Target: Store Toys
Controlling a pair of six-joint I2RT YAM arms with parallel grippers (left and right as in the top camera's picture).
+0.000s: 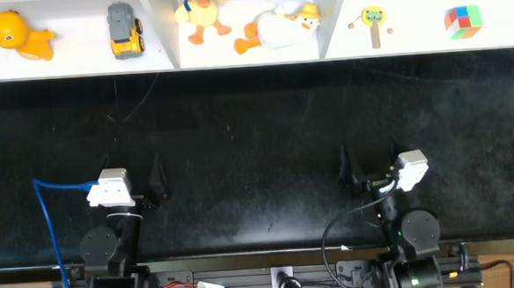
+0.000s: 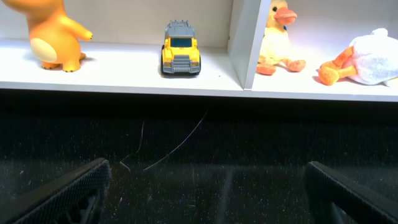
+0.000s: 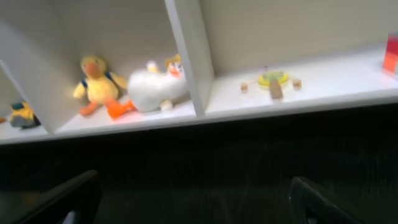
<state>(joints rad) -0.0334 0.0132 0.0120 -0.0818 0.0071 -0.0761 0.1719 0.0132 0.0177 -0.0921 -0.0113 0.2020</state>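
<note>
Your toys sit in the shelf (image 1: 163,30): orange dinosaur (image 1: 18,35) and truck (image 1: 125,32) left, yellow duck (image 1: 202,13) and white duck (image 1: 277,28) middle, rattle (image 1: 373,21) and cube (image 1: 463,21) right. Your left claw (image 1: 134,179) and right claw (image 1: 368,166) hang open, empty.

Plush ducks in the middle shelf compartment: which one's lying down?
The white duck. It lies on its side with its orange feet toward the yellow duck, which sits upright.
</note>
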